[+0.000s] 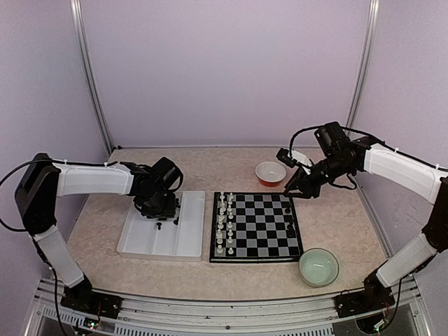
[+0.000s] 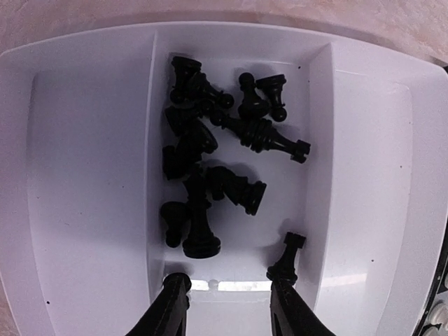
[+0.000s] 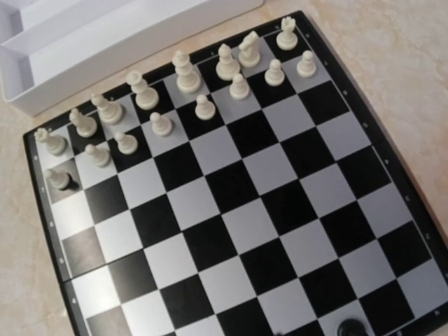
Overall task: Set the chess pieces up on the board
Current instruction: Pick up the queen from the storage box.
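Left wrist: we see the left gripper (image 2: 229,285) partly open over black chess pieces (image 2: 210,161) in the tray's (image 2: 84,175) middle compartment. Right gripper (image 1: 292,190) sits at the board's (image 1: 259,231) far-right corner; we cannot tell its state.

Soft, even light falls from above in the top view, leaving only faint shadows. The left wrist view bows strongly at its edges; the white tray (image 2: 91,175) glares, with bright streaks beside the dark, silhouetted fingers (image 2: 171,301). The right wrist view is slightly soft, and the board (image 3: 231,210) shows a grey sheen.
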`<move>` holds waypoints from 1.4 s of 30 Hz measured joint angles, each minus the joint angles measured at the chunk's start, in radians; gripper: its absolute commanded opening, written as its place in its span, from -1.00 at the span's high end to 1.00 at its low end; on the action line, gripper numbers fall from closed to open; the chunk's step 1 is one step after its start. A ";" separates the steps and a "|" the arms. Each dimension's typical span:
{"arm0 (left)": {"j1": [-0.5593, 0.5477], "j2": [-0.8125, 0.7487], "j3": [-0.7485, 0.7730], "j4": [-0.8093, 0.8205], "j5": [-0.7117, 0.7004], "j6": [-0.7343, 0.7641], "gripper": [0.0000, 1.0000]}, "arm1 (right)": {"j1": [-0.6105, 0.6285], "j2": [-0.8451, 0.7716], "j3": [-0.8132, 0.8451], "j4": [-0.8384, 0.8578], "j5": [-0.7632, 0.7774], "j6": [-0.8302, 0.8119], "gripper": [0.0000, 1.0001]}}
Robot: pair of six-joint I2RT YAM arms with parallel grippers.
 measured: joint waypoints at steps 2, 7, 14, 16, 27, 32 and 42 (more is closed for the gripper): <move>0.001 0.034 0.018 -0.006 0.000 -0.004 0.22 | 0.000 -0.013 -0.005 0.000 0.000 0.000 0.40; 0.013 0.077 0.038 -0.012 -0.002 -0.014 0.30 | 0.000 -0.043 -0.020 0.005 0.000 0.000 0.40; 0.039 0.112 0.051 -0.024 -0.017 -0.018 0.39 | 0.000 -0.053 -0.047 0.013 -0.005 0.000 0.40; 0.041 0.132 0.060 -0.024 -0.018 -0.018 0.41 | 0.000 -0.053 -0.051 0.014 -0.007 0.000 0.40; 0.048 0.177 0.076 -0.002 -0.019 -0.010 0.72 | 0.000 -0.053 -0.063 0.029 -0.008 0.000 0.41; 0.048 0.174 0.079 -0.010 -0.013 0.003 0.74 | 0.000 -0.053 -0.059 0.024 -0.010 0.000 0.41; 0.005 -0.059 0.043 -0.073 0.018 0.071 0.76 | 0.002 0.011 0.045 0.002 -0.049 -0.001 0.45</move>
